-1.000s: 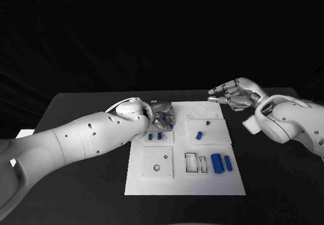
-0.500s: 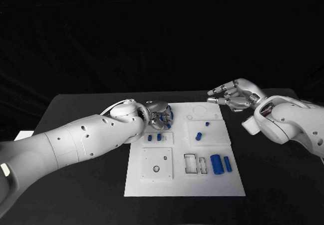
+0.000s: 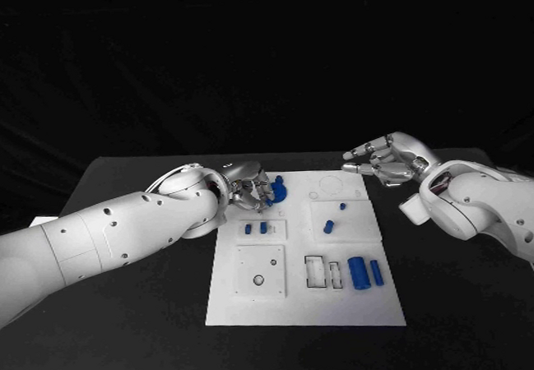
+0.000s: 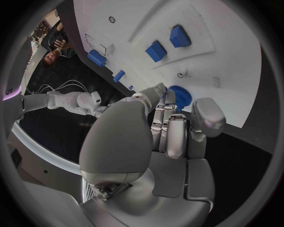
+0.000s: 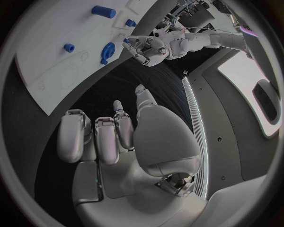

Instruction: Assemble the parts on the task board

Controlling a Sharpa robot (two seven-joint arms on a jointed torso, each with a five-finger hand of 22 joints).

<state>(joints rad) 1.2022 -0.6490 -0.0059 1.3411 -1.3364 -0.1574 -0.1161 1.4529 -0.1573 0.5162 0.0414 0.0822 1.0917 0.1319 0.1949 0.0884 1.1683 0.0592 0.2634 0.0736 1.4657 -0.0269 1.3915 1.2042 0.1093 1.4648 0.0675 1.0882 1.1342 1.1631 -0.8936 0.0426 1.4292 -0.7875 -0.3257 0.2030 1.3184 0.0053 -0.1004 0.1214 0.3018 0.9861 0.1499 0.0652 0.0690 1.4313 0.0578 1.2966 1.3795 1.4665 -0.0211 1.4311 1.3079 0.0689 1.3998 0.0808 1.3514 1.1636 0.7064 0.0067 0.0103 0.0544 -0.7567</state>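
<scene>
The left hand [image 3: 250,192] pinches a small blue part in its fingertips, just above the board's [image 3: 306,303] far left corner. The right hand [image 3: 387,157] hovers off the far right corner, fingers curled in, holding nothing. Seven other blue parts lie on the board: two small blocks [image 3: 255,228], two pegs [image 3: 334,216], two cylinders [image 3: 365,270]; the left hand partly hides a toothed gear.

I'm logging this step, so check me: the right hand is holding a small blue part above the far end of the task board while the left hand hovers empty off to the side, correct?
Not quite: the hands are swapped. In the head view the left hand holds the small blue part over the far end of the task board; the left wrist view shows the part at its fingertips. The right hand hovers empty.
</scene>
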